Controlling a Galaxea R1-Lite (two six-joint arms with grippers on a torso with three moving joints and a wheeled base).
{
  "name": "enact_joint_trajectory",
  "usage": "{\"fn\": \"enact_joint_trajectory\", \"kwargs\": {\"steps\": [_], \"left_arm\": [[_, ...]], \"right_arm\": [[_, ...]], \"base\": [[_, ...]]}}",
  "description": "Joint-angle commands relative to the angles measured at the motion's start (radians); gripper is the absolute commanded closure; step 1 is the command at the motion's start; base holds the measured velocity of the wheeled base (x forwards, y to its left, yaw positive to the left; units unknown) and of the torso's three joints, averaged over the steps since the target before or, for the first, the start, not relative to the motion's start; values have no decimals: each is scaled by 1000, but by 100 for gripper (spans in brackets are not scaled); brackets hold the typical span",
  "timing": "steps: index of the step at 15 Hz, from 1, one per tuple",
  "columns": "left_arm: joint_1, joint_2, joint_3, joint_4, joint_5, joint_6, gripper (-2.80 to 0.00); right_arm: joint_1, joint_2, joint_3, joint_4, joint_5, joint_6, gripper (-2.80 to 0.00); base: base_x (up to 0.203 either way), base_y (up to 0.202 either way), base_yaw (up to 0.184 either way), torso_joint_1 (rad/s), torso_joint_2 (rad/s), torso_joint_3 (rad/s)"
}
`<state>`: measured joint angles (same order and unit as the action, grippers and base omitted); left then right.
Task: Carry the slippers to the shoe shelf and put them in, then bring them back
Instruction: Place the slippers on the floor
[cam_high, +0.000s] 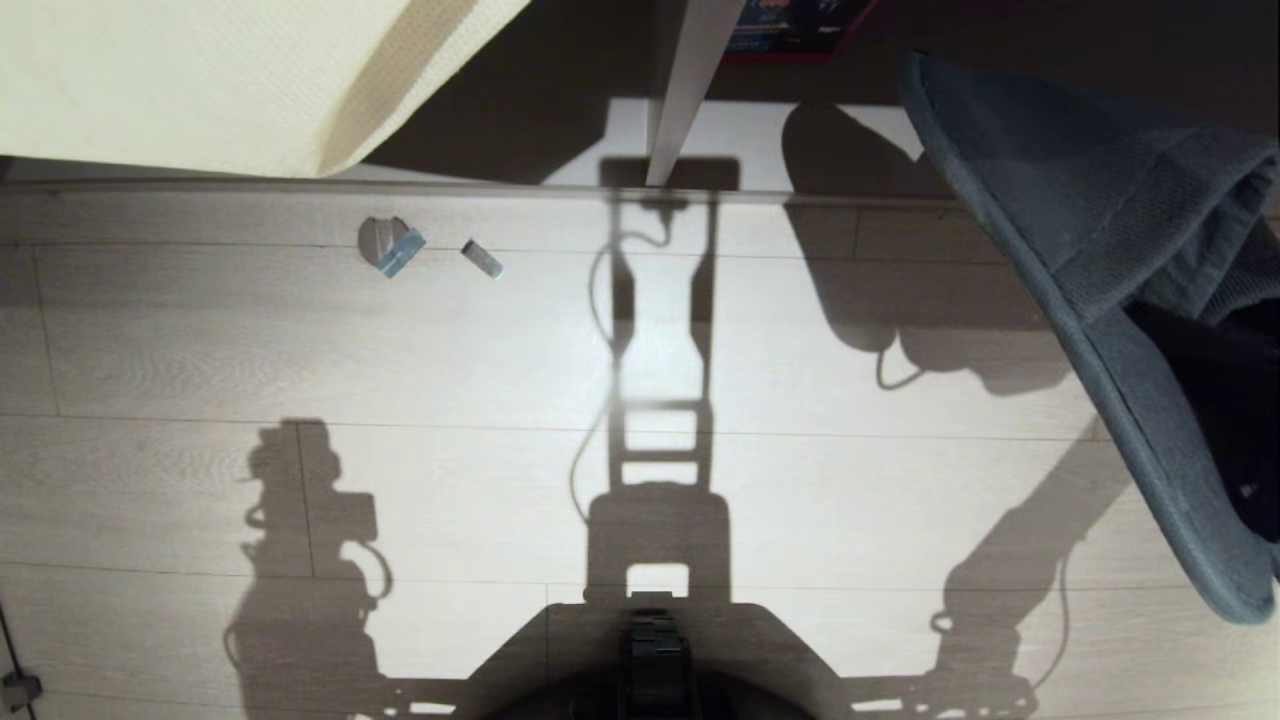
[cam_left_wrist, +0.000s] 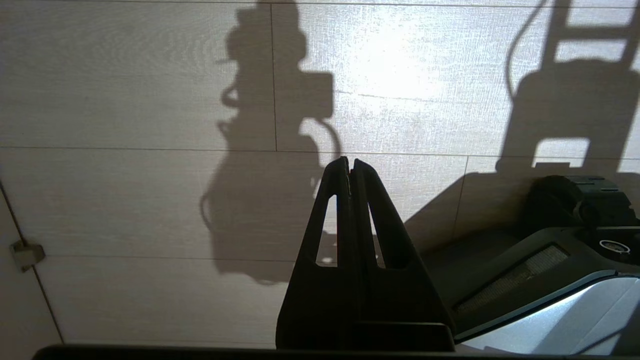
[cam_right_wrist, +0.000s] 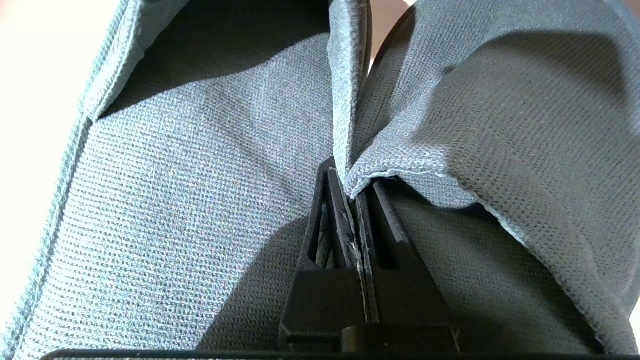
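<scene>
Right wrist view: right gripper (cam_right_wrist: 356, 197) pinches both slippers (cam_right_wrist: 210, 190) together.

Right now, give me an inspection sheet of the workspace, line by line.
Surface: pale plank floor, crossed by the robot's shadow.
Job's things: grey-blue slippers, held off the floor at the right of the head view; shelf partly seen at the top.
Clutter: small scraps on the floor.
Grippers: right gripper, jaws shut on the slippers' edges; left gripper, jaws shut, empty, above the floor.
Cables: only shadows seen.
Surroundings: cream fabric at top left.
</scene>
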<state>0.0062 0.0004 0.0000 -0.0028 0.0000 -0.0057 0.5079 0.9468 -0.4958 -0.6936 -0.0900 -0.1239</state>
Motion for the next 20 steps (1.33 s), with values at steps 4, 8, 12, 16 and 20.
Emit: {"fn": "enact_joint_trajectory", "kwargs": {"steps": [4,8,12,16,20], "left_arm": [[0,0,0,0,0,0,0],[0,0,0,0,0,1,0],[0,0,0,0,0,1,0],[0,0,0,0,0,1,0],[0,0,0,0,0,1,0]], "right_arm": [[-63,-248,47,115,19,47,0],[-195,-395,65,165,41,49,0],[-400,-520,117,176,66,50,0],[-514,-634,219,178,121,64,0],[-512,-801,330,297,189,87,0]], "base": [[0,0,0,0,0,0],[0,0,0,0,0,0],[0,0,0,0,0,0],[0,0,0,0,0,0],[0,0,0,0,0,0]]}}
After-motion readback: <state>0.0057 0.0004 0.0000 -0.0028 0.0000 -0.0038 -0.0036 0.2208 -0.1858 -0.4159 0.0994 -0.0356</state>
